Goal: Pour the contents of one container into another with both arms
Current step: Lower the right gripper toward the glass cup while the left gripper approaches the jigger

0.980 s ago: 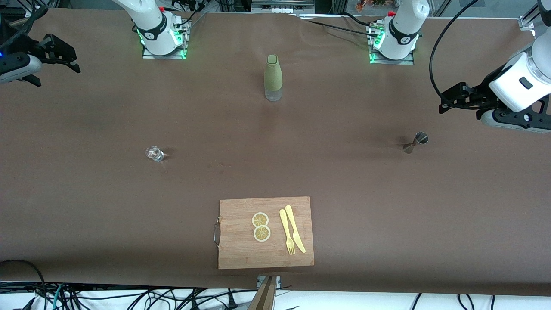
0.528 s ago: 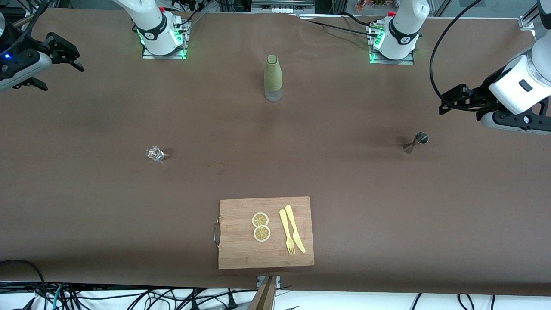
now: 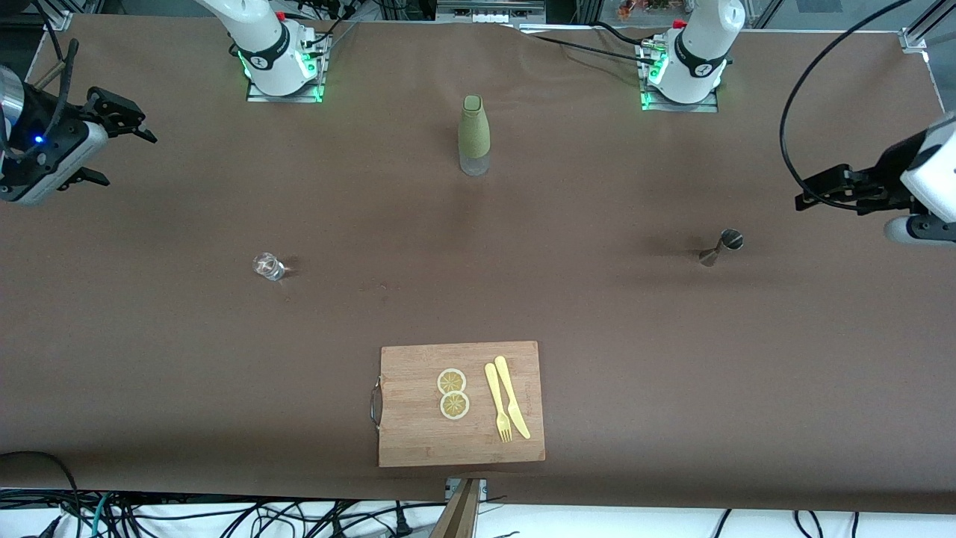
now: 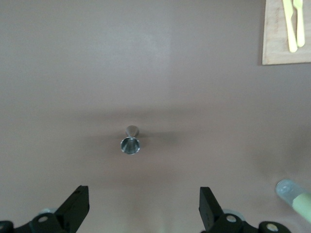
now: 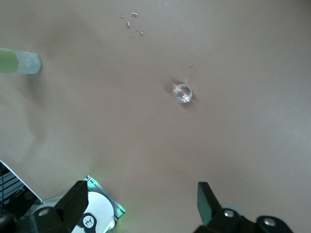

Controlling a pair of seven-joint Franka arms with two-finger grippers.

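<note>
Left hand pulled back toward its desk [image 3: 597,299] end since a second ago: left hand [image 3: 810,196] over the left arm's end near the jigger [image 3: 721,247], right hand [image 3: 123,123] well apart from the shot glass [image 3: 268,266]. Both wide, empty. Not yet reaching down for jigger or glass. Green bottle [image 3: 473,134] standing untouched between the bases.

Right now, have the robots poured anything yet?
Not yet. Nothing looks done: the small glass, the metal jigger and the green bottle all stand untouched. The left gripper and right gripper are open and empty above the table's ends. Grabbing and pouring are all left.
</note>
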